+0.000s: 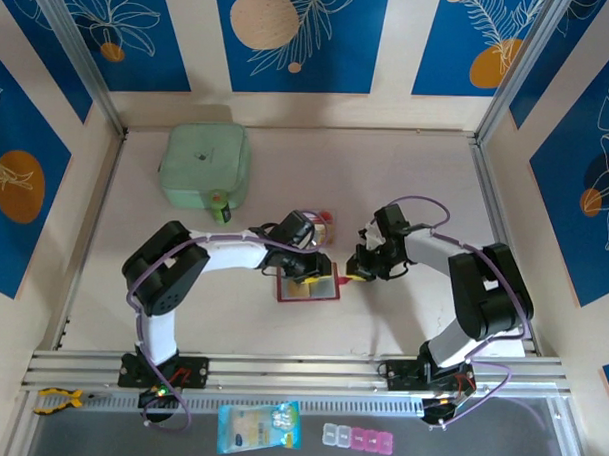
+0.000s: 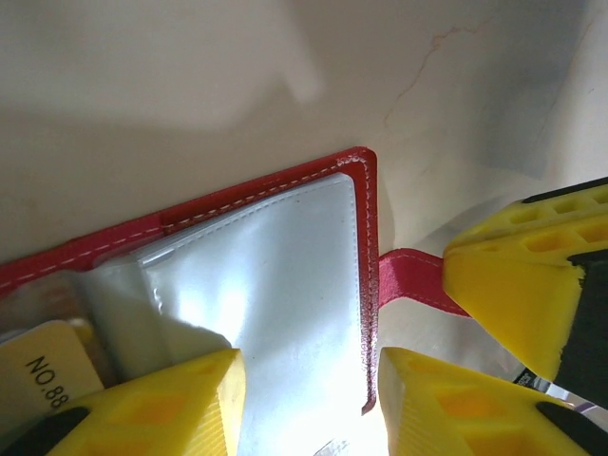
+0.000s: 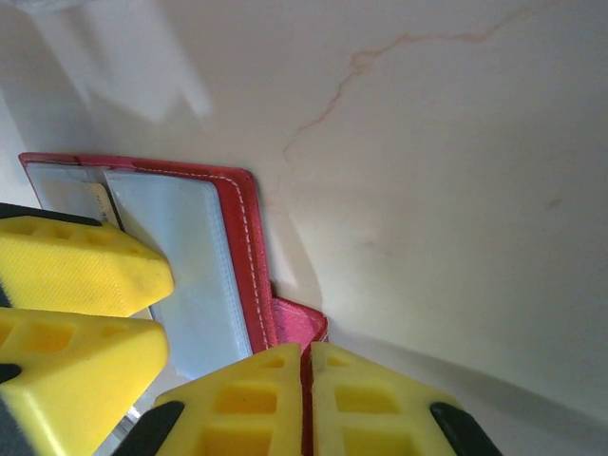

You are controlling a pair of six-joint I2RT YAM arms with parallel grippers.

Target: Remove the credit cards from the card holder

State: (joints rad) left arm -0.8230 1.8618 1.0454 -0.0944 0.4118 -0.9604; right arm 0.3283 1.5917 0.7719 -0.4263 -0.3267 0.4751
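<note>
The red card holder [image 1: 324, 289] lies open on the table, its greyish clear pockets [image 2: 266, 275] facing up. A yellowish credit card [image 2: 43, 370] printed "NO.88" sits in a pocket at the left; its edge also shows [image 3: 95, 201]. My left gripper [image 2: 309, 404] is open and low over the holder, one finger on the clear pocket and the other just outside the red right edge [image 2: 366, 237]. My right gripper [image 3: 306, 385] is shut on the holder's red closing tab [image 3: 299, 325], which sticks out from the right edge. In the top view my grippers [image 1: 308, 272] [image 1: 354, 277] nearly meet.
A pale green pouch [image 1: 205, 164] lies at the back left. A small clear box [image 1: 325, 225] sits just behind the holder. On the near ledge below the arm bases lie a blue packet [image 1: 260, 427] and a row of pink-and-clear little boxes [image 1: 362, 438].
</note>
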